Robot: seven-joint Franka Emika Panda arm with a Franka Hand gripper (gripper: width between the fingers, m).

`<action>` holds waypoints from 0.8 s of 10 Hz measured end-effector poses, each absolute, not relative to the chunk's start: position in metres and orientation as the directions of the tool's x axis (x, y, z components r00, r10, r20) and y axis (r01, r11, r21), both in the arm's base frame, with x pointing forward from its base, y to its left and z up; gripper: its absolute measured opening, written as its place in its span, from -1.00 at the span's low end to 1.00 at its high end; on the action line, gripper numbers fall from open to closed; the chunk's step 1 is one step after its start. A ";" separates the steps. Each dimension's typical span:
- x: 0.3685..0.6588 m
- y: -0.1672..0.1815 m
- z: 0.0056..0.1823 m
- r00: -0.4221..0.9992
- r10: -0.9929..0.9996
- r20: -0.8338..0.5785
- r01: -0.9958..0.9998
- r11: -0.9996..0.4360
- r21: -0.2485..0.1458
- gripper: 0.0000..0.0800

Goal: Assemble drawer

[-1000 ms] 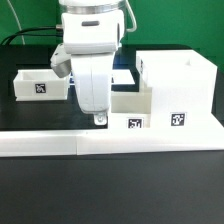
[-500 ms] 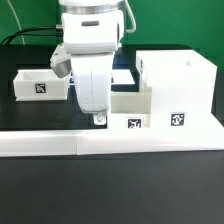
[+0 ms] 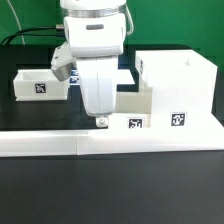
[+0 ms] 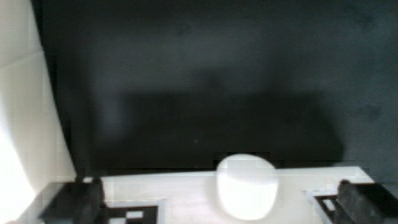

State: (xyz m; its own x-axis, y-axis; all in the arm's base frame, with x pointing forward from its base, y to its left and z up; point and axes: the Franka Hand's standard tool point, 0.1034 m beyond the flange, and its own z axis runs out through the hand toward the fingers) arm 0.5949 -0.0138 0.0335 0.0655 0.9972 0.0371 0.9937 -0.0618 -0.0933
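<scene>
Hovering low over the tabletop (image 3: 60, 190), the end effector (image 3: 101, 121) sits at the exterior view's left corner of the small drawer (image 3: 135, 103). That drawer lies against the drawer box (image 3: 180, 80); whether it has entered the box opening cannot be told. A second drawer (image 3: 40, 84) stands well apart toward the exterior view's left. A white rail (image 3: 60, 145) runs along the front, just before the end effector. In the wrist view the fingers (image 4: 71, 203) are spread wide, with a rounded white knob-like part (image 4: 246, 183) between them and apparently touching neither. Judged step: seat or grasp the small drawer at its front. To do it well, centre the knob-like part between the fingers before closing, keep the tips clear of the white rail, and drive straight along the drawer's slide axis so it does not skew against the box wall. Labels: square black-and-white marker tags (image 3: 133, 125) on both drawers and the drawer box. No brand or legible writing seen.
</scene>
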 end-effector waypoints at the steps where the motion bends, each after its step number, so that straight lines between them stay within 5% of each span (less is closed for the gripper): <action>1: 0.594 -0.013 0.034 0.091 0.995 0.025 0.991 -0.088 -0.105 0.62; 8: 0.585 -0.020 0.029 0.094 0.996 0.007 0.989 -0.092 -0.118 0.62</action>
State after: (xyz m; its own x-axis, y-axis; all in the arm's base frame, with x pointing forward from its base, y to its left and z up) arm 0.5854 -0.0200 0.0291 0.0936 0.9956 0.0069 0.9887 -0.0922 -0.1182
